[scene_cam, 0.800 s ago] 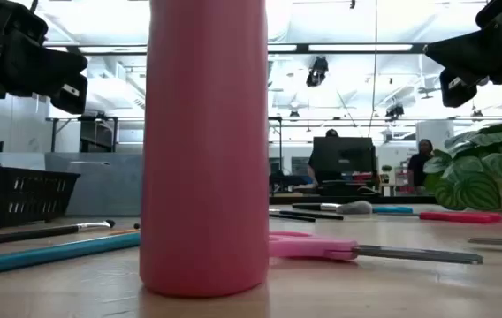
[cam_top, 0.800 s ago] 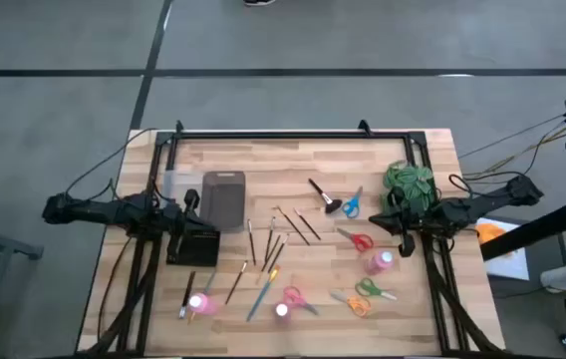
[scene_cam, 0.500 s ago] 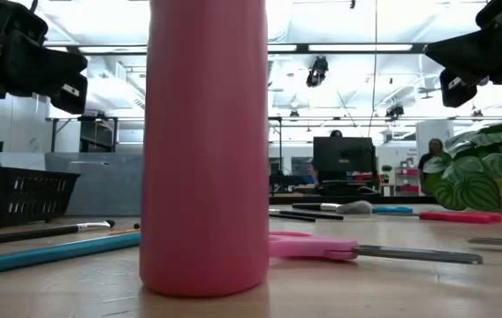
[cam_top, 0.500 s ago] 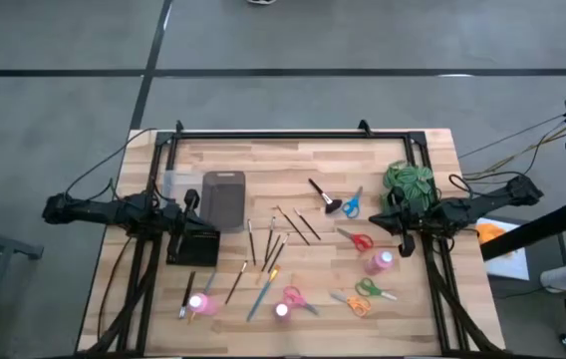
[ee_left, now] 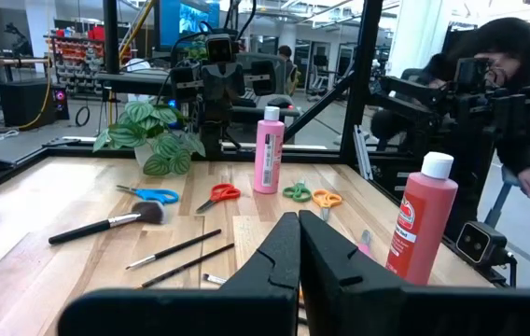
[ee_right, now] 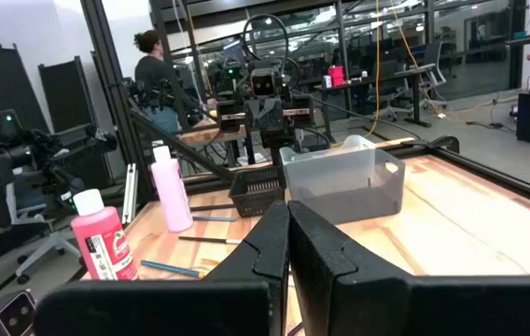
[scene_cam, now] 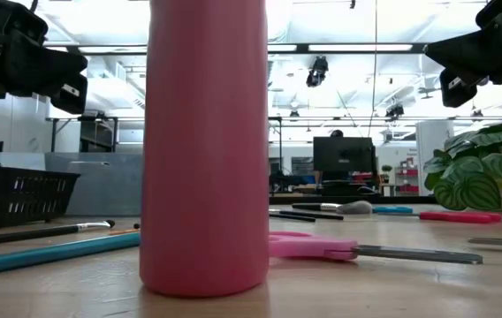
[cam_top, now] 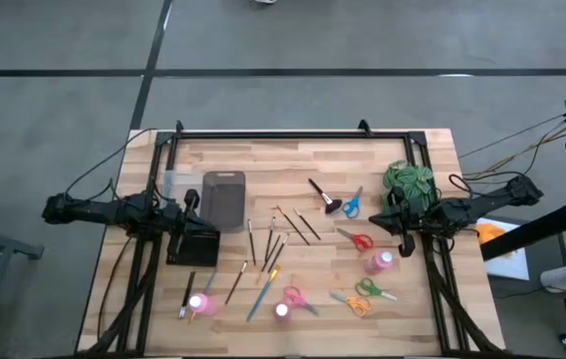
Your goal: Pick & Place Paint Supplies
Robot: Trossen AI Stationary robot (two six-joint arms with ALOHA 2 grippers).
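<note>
Several thin paintbrushes (cam_top: 277, 237) lie flat on the wooden table's middle, and more (cam_top: 235, 284) lie nearer the front. A stubby black brush (cam_top: 321, 194) lies behind them. Three bottles with white caps stand upright: a pink one at the front left (cam_top: 198, 302), a red one at the front middle (cam_top: 283, 311), a pink one at the right (cam_top: 383, 261). My left gripper (cam_top: 191, 204) hovers shut at the table's left, above a black basket (cam_top: 193, 244). My right gripper (cam_top: 388, 214) hovers shut at the table's right, beside the plant (cam_top: 409, 184). Neither touches anything.
A grey bin (cam_top: 223, 197) stands next to the basket. Blue (cam_top: 351, 203), red (cam_top: 356, 239), pink (cam_top: 293, 297), green (cam_top: 369, 289) and orange (cam_top: 354, 303) scissors lie among the supplies. A black frame (cam_top: 268, 135) edges the table's far side. People show in the room beyond.
</note>
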